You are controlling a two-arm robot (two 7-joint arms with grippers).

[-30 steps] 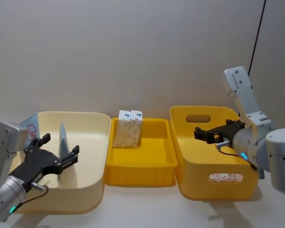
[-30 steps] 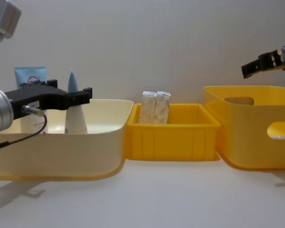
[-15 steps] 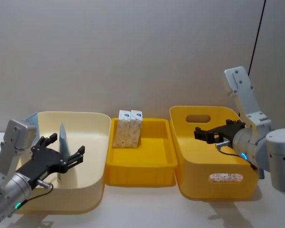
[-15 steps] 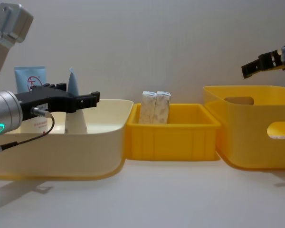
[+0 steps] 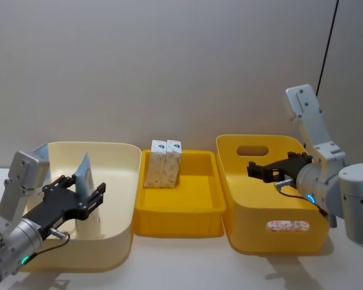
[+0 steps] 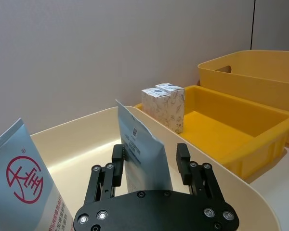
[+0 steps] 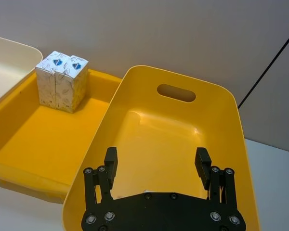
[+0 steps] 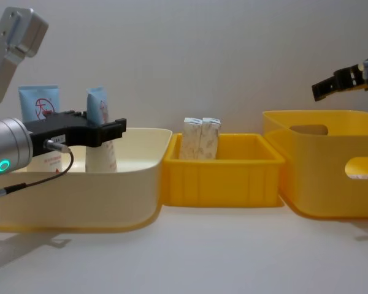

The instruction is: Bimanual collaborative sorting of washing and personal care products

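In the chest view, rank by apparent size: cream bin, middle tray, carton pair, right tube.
1. cream bin
2. middle tray
3. carton pair and right tube: alike; the tube is partly hidden.

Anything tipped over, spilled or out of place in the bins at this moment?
Nothing stands out. Two tubes stand in the cream bin, the left gripper around one; two cartons stand upright side by side in the yellow tray; the right gripper hovers open over the yellow basket.
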